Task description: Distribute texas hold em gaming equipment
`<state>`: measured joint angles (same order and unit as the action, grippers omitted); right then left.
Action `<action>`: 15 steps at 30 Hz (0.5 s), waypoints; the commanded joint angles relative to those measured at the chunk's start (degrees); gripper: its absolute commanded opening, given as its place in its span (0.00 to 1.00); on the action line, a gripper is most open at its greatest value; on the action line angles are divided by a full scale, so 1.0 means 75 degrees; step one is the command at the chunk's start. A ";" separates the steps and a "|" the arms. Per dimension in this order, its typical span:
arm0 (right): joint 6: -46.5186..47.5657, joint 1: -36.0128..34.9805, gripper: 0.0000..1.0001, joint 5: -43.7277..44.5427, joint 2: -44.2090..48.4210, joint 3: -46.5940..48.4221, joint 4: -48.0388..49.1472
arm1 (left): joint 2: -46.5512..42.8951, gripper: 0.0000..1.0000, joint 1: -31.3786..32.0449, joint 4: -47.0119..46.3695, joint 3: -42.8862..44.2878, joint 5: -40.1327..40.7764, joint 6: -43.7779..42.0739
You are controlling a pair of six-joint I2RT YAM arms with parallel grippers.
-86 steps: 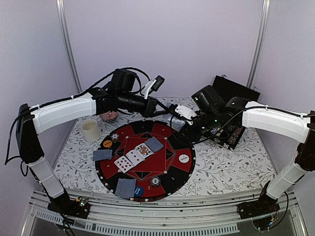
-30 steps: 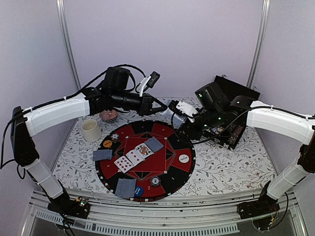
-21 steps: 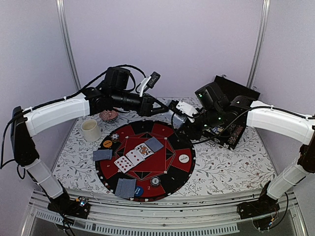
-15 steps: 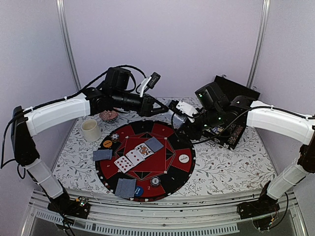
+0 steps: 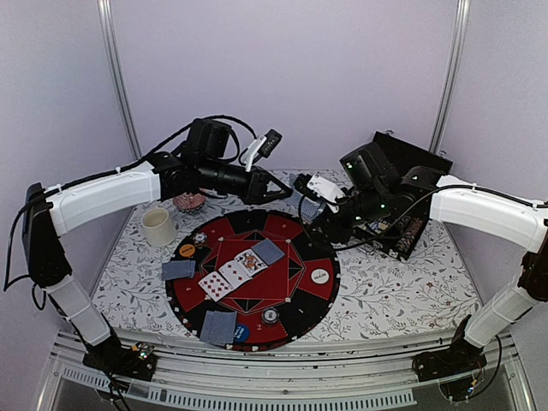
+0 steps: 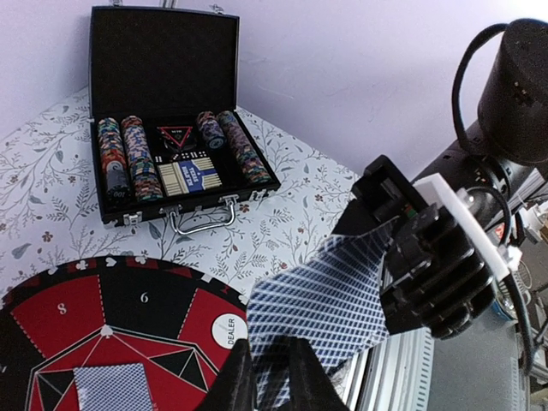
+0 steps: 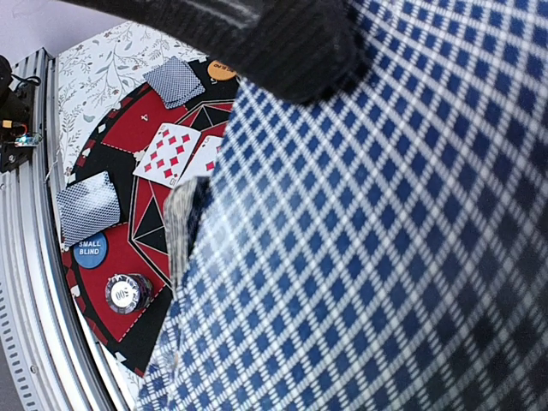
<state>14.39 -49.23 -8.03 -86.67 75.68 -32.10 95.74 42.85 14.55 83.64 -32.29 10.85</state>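
Left wrist view shows right fingers (image 6: pixel 428 274) clamping a blue-backed card (image 6: pixel 321 300).

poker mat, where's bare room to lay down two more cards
Free: the mat's near-right rim between the white disc and the near chip; its far wedges, though the left gripper and right gripper hang by that edge, shut on held cards. Crowded: the centre with face-up cards, and the left rim around the orange disc and face-down pair.
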 commanded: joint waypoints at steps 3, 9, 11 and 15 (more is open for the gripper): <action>0.0050 -0.0051 0.39 0.0072 0.0309 -0.0077 0.0161 | -0.0210 0.07 0.0026 0.0115 0.0159 0.0342 -0.0140; 0.0058 -0.0047 0.39 0.0103 0.0313 -0.0082 0.0185 | -0.0357 0.00 0.0026 0.0022 0.0037 0.0156 -0.0100; 0.0061 -0.0053 0.39 0.0109 0.0309 -0.0092 0.0179 | -0.0415 0.00 0.0028 -0.0027 0.0008 0.0119 -0.0094; 0.0061 -0.0034 0.39 0.0122 0.0322 -0.0106 0.0174 | -0.0527 0.01 0.0016 -0.0102 -0.0046 0.0098 -0.0111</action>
<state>14.41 -49.23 -7.49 -86.61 75.66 -32.10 94.02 42.85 14.41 83.64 -31.09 10.52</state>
